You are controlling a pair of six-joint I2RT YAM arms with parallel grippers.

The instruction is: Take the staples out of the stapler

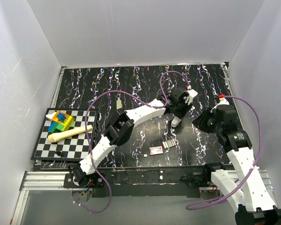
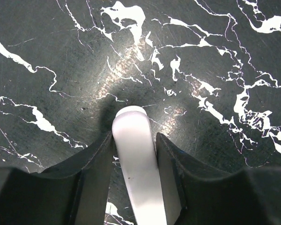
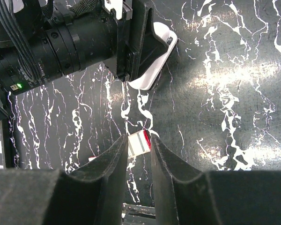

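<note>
The white stapler (image 1: 176,123) lies on the black marbled table, near the middle right. My left gripper (image 1: 177,114) reaches down onto it. In the left wrist view both fingers press the sides of the stapler (image 2: 136,159), so the left gripper (image 2: 134,137) is shut on it. The right wrist view shows the same grip on the stapler (image 3: 155,70) from the side. A small white and red staple strip (image 1: 168,144) lies on the table nearer the front. My right gripper (image 1: 200,123) hovers to the stapler's right, its jaws a narrow gap apart and holding nothing. The strip (image 3: 141,143) shows on the table beyond its fingertips.
A small red and white box (image 1: 155,150) lies left of the strip. A checkerboard (image 1: 47,149) at the left carries coloured toy blocks (image 1: 61,122) and a cream cylinder (image 1: 68,134). Purple cables (image 1: 131,96) loop over the arms. White walls enclose the table.
</note>
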